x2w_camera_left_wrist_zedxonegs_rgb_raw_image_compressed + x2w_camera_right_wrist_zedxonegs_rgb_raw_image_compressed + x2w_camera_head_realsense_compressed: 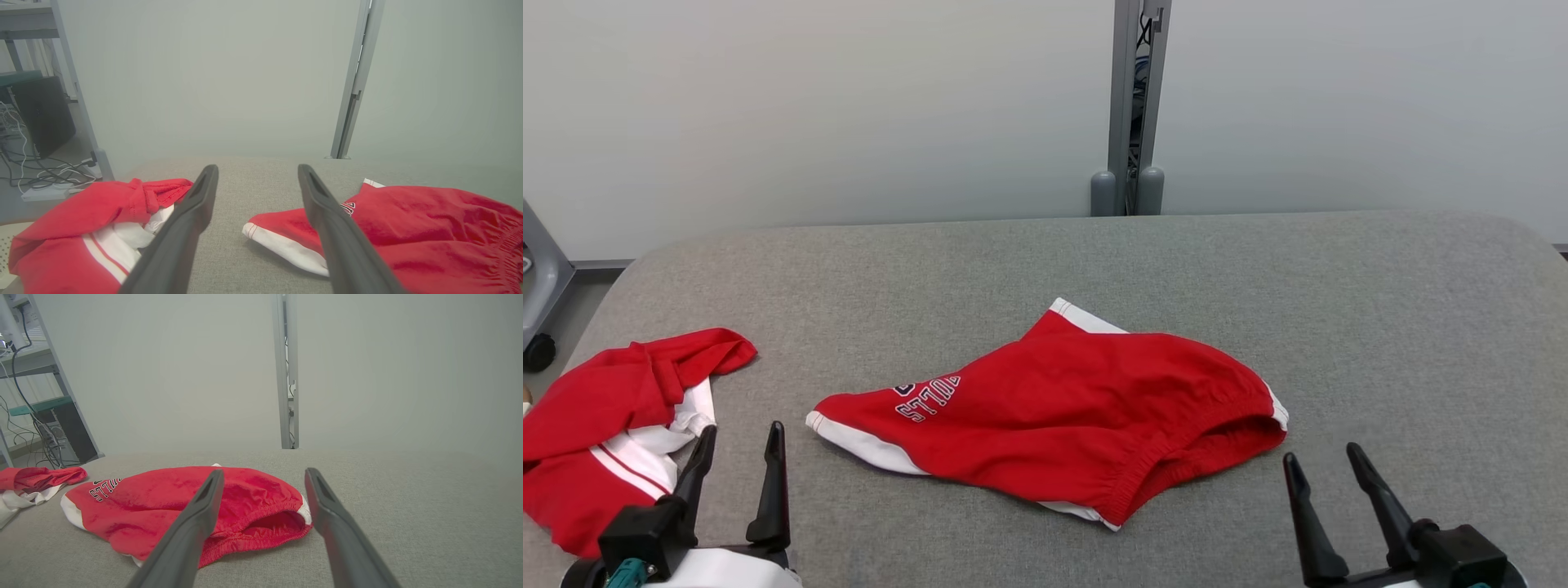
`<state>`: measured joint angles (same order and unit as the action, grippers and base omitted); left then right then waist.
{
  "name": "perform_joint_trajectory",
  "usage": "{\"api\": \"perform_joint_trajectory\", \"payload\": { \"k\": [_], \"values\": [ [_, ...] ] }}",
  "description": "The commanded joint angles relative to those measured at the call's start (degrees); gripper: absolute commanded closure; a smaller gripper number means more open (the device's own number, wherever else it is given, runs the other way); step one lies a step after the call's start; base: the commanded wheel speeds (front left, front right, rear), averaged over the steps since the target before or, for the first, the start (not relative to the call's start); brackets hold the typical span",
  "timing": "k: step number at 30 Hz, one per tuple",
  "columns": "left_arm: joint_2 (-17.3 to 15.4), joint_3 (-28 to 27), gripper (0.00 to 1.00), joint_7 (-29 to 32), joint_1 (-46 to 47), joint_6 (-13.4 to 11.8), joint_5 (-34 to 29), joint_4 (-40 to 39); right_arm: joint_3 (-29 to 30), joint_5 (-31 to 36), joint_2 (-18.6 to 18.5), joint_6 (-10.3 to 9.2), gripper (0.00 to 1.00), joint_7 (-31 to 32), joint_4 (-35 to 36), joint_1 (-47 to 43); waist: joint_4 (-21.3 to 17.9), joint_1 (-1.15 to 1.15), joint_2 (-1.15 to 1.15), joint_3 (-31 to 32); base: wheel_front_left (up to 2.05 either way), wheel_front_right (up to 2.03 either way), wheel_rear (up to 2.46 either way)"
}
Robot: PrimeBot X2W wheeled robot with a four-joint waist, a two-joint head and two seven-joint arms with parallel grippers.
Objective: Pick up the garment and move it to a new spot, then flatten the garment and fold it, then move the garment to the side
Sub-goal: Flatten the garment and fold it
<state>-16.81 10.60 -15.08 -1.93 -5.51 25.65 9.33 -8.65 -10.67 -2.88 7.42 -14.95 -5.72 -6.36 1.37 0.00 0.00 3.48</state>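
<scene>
The garment (1062, 408), red shorts with white hem trim and lettering on one leg, lies loosely folded on the middle of the grey table (1380, 327). Its elastic waistband opens toward the right. My left gripper (739, 437) stands open at the lower left, short of the shorts' leg hem (286, 249), touching nothing. My right gripper (1323, 461) stands open at the lower right, just off the waistband (261, 535), nothing between its fingers. In the left wrist view the garment (429, 228) lies right of my left gripper (257, 171); in the right wrist view the garment (163, 502) lies left of my right gripper (263, 475).
A second red and white garment (613, 425) lies crumpled at the table's left edge, beside my left gripper. A grey post (1131, 106) stands behind the table against a pale wall. Cables and shelving (36, 122) sit off the left side.
</scene>
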Motion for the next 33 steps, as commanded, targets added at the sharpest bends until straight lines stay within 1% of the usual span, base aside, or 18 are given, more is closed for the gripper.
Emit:
{"api": "perform_joint_trajectory", "payload": {
  "k": [1, 6, 13, 19, 25, 26, 33],
  "values": [
    [0.06, 0.02, 0.0, 0.33, 0.78, 0.29, 0.06, 0.36, -0.39, 0.16, -0.12, 0.14, 0.0, 0.14, -0.09, 0.44, 0.06, 0.0, 0.0, -0.08, 0.0, 0.0, 0.0],
    [0.24, 1.0, 0.0, 5.51, 2.08, 1.66, 2.76, 2.32, -4.36, 0.13, -1.91, 0.14, 0.0, 2.0, -0.77, 1.44, 0.52, 0.0, 0.0, -0.9, 0.0, 0.0, 0.0],
    [0.68, 2.54, 0.0, 15.03, 5.67, 5.28, 8.1, 5.96, -11.47, -1.22, -5.31, 0.13, 0.0, 5.02, -2.37, 3.17, 1.62, 0.0, 0.0, -3.18, 0.0, 0.0, 0.0],
    [0.95, 2.46, 0.0, 21.63, 10.53, 8.48, 13.04, 9.76, -17.19, -2.19, -7.53, 0.13, 0.0, 6.38, -4.85, 6.07, 2.07, 0.0, 0.0, -7.26, 0.0, 0.0, 0.0],
    [0.85, 2.32, 0.0, 25.36, 16.48, 10.99, 16.95, 14.38, -22.3, -2.88, -8.95, 0.13, 0.0, 6.11, -8.52, 9.94, 2.28, 0.0, 0.0, -11.23, 0.0, 0.0, 0.0],
    [0.85, 2.32, 0.0, 25.36, 16.48, 10.99, 16.95, 14.38, -22.3, -2.88, -8.95, 0.13, 0.0, 6.11, -8.52, 9.94, 2.28, 0.0, 0.0, -11.23, 0.0, 0.0, 0.0],
    [1.3, 1.76, 0.0, 27.01, 22.63, 12.57, 21.94, 20.33, -27.2, -1.76, -9.5, 0.13, 0.0, 4.45, -11.6, 14.52, 2.38, 0.0, 0.0, -15.15, 0.0, 0.0, 0.0]
  ]
}}
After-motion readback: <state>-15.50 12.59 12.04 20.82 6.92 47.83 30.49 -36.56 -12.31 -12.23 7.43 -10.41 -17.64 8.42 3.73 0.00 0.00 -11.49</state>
